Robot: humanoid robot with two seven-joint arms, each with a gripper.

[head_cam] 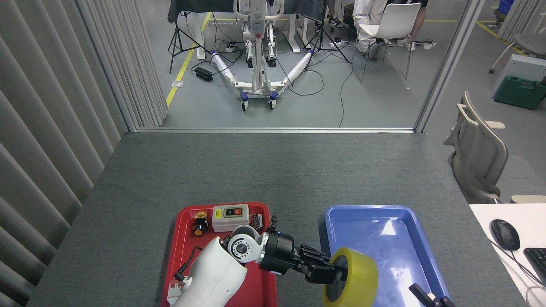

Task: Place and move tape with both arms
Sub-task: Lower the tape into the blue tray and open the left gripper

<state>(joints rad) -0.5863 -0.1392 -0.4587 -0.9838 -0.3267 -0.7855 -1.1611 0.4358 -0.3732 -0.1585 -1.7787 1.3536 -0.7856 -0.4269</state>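
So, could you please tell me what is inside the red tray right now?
The red tray holds a grey switch box, a yellow push-button and a small dark part. The left arm covers its near half.

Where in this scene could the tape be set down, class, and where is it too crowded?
The blue tray is bare across its far half, beyond the tape held by the left gripper. The grey table beyond both trays is open too. The red tray is crowded: switch box, small parts and the arm.
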